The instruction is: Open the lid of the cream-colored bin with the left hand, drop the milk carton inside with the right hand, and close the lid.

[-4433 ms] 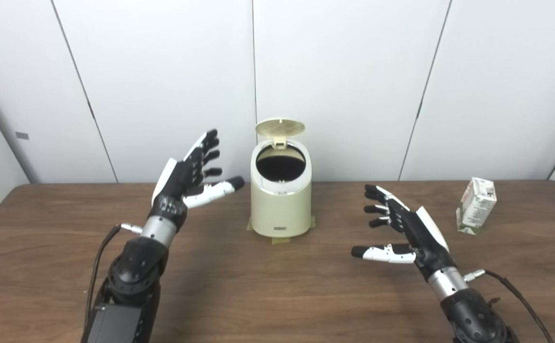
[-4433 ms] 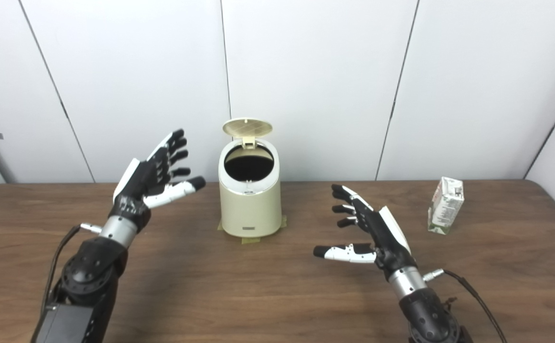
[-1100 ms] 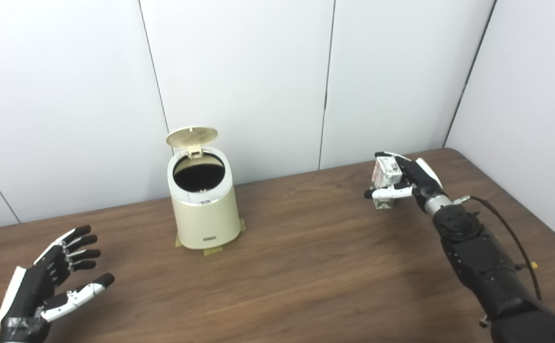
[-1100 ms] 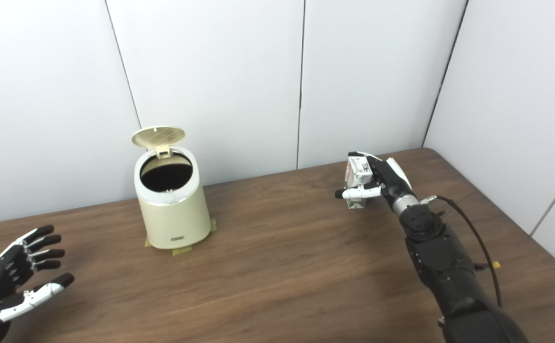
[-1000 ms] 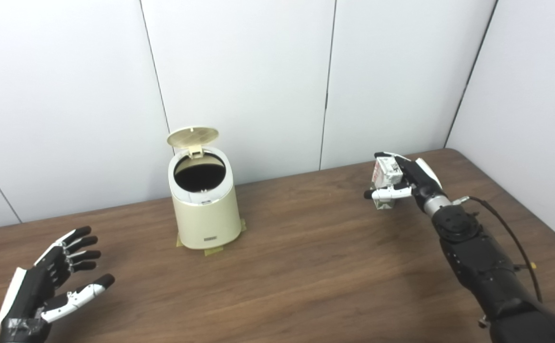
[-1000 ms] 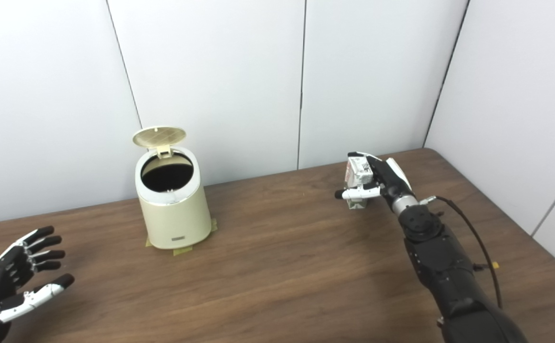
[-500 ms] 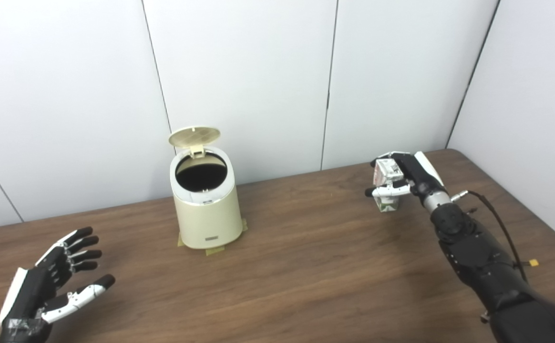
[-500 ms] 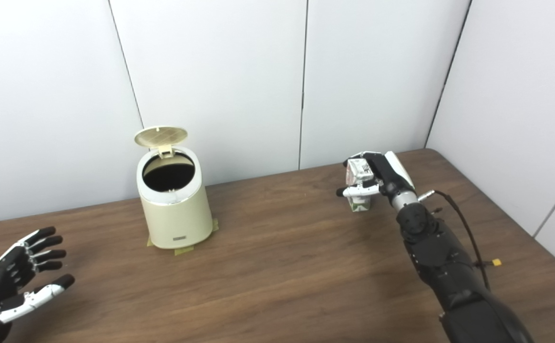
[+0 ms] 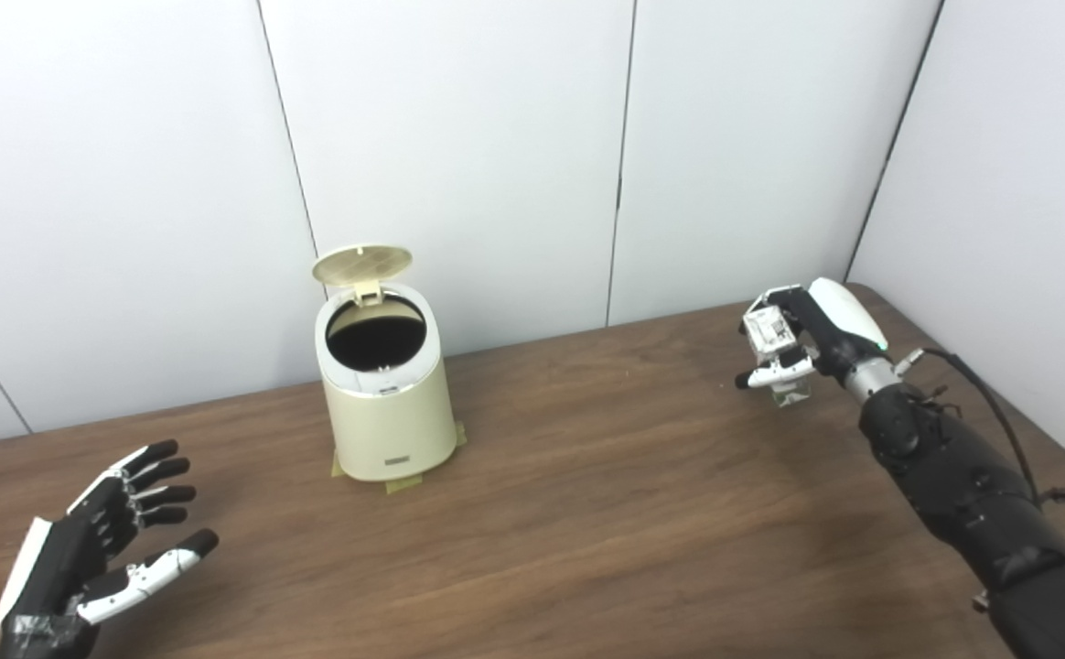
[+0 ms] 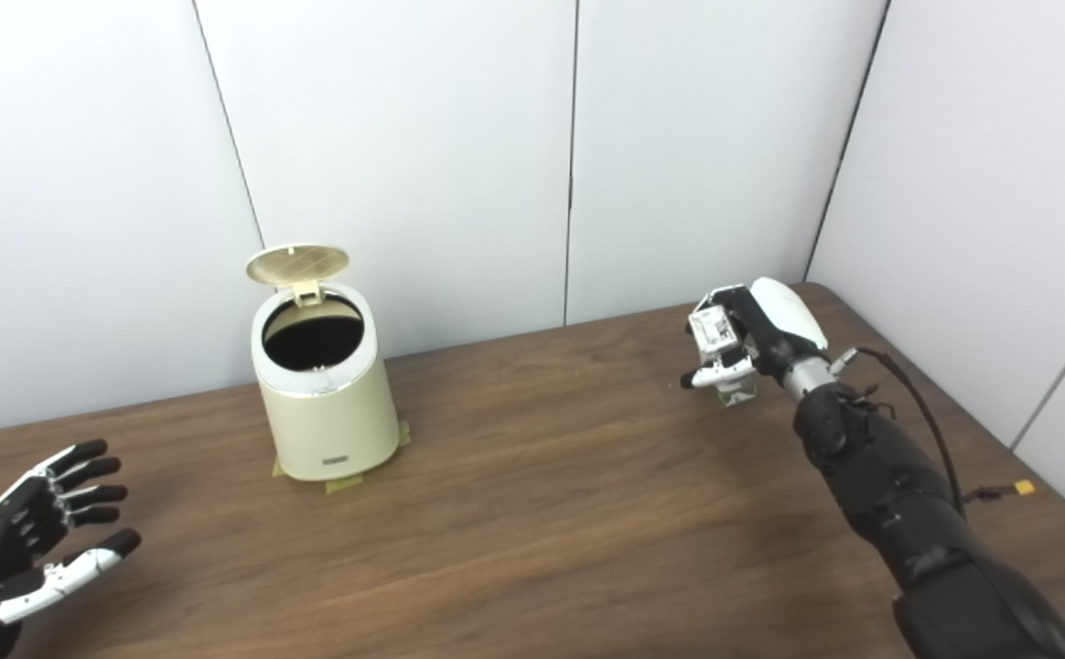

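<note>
The cream-colored bin (image 9: 386, 403) stands at the back of the table, left of centre, on patches of tape. Its round lid (image 9: 360, 264) is tipped up behind the dark mouth. Far to the right, my right hand (image 9: 812, 334) is shut on the small white and green milk carton (image 9: 775, 352), which hangs tilted a little above the tabletop. My left hand (image 9: 98, 558) hovers low at the near left, open, fingers spread, holding nothing, well away from the bin.
The brown wooden table (image 9: 587, 513) ends in a rounded corner at the far right, close behind my right hand. White wall panels rise directly behind the bin. A black cable (image 9: 981, 403) trails from my right wrist.
My right hand has lifted the carton off the table and tilted it. The left hand has moved down to the near left. The view has shifted slightly.
</note>
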